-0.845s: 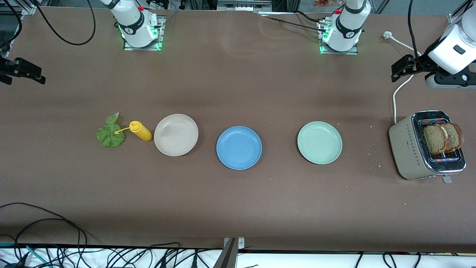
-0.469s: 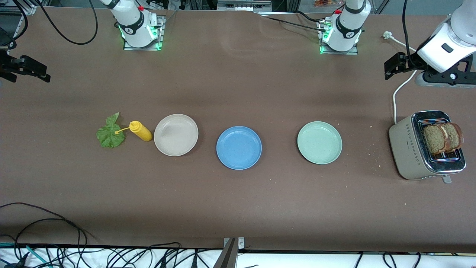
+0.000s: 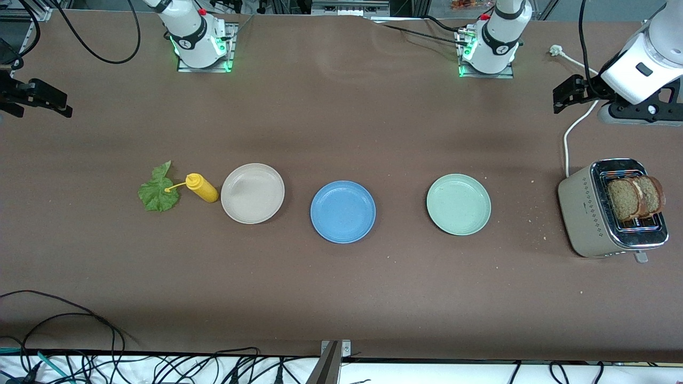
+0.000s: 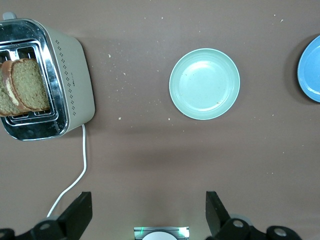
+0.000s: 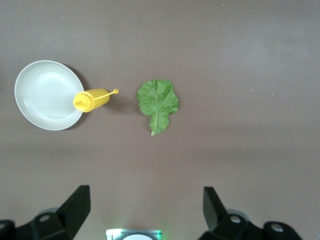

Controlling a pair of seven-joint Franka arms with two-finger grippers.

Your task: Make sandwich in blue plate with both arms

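Observation:
The blue plate [image 3: 343, 212] lies bare mid-table, between a beige plate [image 3: 252, 193] and a pale green plate [image 3: 458, 204]; its edge shows in the left wrist view [image 4: 311, 75]. Two brown bread slices [image 3: 635, 198] stand in the toaster [image 3: 592, 213], also seen in the left wrist view [image 4: 25, 87]. The lettuce leaf [image 3: 158, 192] lies flat at the right arm's end and shows in the right wrist view [image 5: 158, 102]. My left gripper [image 3: 560, 98] [image 4: 148, 215] hangs open and empty, high over the toaster's cord. My right gripper [image 3: 58, 104] [image 5: 145, 212] hangs open and empty, high over bare table.
A yellow squeeze bottle [image 3: 201, 188] stands upright between the lettuce and the beige plate, its nozzle over the leaf. The toaster's white cord [image 3: 568, 138] runs toward the robots' bases. Crumbs lie around the green plate. Cables hang at the table's front edge.
The left arm has shifted very slightly toward the table's middle, then stopped. The right gripper has shifted slightly inward. Nothing on the table has moved.

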